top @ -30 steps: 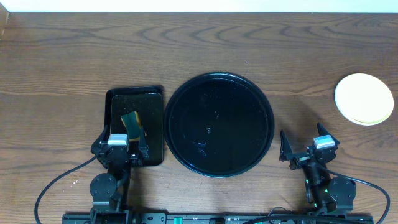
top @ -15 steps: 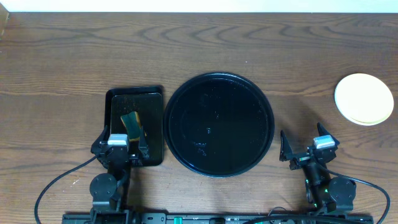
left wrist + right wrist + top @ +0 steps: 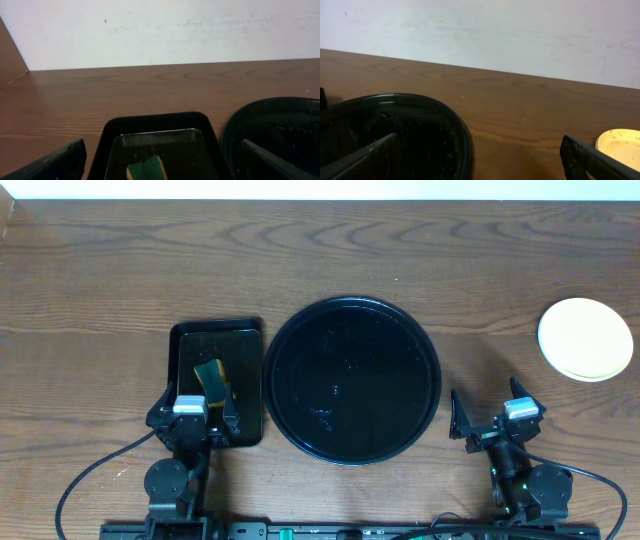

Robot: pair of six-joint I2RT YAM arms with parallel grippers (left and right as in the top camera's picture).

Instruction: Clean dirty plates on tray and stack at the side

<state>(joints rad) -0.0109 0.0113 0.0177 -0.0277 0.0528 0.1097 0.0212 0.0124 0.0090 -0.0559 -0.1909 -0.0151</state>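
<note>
The round black tray (image 3: 352,380) sits at the table's middle with no plates on it; it also shows in the left wrist view (image 3: 280,120) and the right wrist view (image 3: 420,120). The plates (image 3: 586,339) stand in one stack at the right edge, pale yellow on top; the stack's edge shows in the right wrist view (image 3: 620,145). My left gripper (image 3: 192,418) is open over the near end of the rectangular tray. My right gripper (image 3: 490,418) is open and empty near the front edge, right of the round tray.
A small rectangular black tray (image 3: 240,340) with a green and yellow sponge (image 3: 211,378) lies left of the round tray; the sponge shows in the left wrist view (image 3: 146,170). A white wall runs along the table's far edge.
</note>
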